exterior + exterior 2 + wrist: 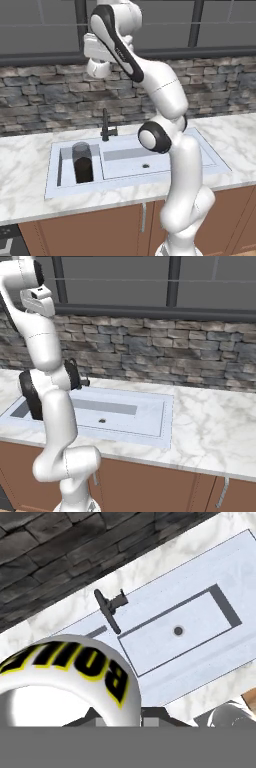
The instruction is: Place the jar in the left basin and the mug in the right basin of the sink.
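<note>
- We see a stone wall (40,95) of grey and brown blocks running behind the tabletop (215,426).
- Above the wall sits a window (115,281) with dark uprights and a dark sill; the panes look flat grey.
- The tabletop is white marble with faint grey veins.
- Below it we see brown wooden cabinets (90,232), with a slim metal handle (144,216) on one door.
- The light is even and soft, with no strong shadows.

Glass jar (83,162) dark & glossy, sink (150,176) smooth matt, marble counter (25,190) veined (wall (40,102) rough stone), mug (65,682) glossy white.
</note>
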Available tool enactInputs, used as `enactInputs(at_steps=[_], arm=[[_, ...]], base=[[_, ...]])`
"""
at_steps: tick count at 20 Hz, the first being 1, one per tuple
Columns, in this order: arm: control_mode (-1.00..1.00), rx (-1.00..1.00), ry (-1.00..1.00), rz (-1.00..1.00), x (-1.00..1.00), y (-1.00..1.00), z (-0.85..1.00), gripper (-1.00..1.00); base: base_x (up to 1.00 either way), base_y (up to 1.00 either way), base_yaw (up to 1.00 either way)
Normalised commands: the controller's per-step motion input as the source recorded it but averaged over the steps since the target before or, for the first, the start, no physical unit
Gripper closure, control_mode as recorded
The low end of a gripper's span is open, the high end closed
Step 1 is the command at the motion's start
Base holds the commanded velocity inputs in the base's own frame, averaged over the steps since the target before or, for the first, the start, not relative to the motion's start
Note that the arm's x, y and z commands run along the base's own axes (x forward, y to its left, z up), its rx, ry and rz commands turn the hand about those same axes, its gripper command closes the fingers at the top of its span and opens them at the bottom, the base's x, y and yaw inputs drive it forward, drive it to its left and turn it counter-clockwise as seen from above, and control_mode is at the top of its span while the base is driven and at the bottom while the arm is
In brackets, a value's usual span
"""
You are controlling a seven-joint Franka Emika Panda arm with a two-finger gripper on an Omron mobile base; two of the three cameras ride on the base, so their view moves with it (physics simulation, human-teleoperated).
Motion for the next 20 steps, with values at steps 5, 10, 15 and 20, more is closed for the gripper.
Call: enactInputs(at_steps=[5,10,15,20], arm=[[-1.0,0.1,-0.13,0.0,-0.11,-0.71,0.39,1.0],[-1.0,0.06,-0.11,0.01,-0.19,-0.68,0.15,1.0],[-1.0,0.0,-0.03,0.12,-0.23,-0.42,0.0,1.0],[-1.0,0.0,0.0,0.17,-0.55,-0.38,-0.04,1.0]], base=[[0.0,0.0,0.0],[0.0,0.0,0.0],[0.0,0.0,0.0],[0.0,0.0,0.0]])
